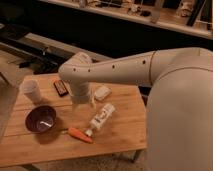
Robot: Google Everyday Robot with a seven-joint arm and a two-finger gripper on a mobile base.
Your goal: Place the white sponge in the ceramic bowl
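Observation:
The white sponge is a small off-white block lying on the wooden table, toward its far middle. The ceramic bowl is dark maroon and sits at the table's left front. My arm reaches in from the right, and its wrist hangs over the table just left of the sponge. My gripper points down under the wrist, between the bowl and the sponge, close beside the sponge.
A translucent white cup stands at the far left. A dark flat object lies just left of the wrist. A white labelled bottle and an orange carrot lie in the front middle. A dark counter runs behind.

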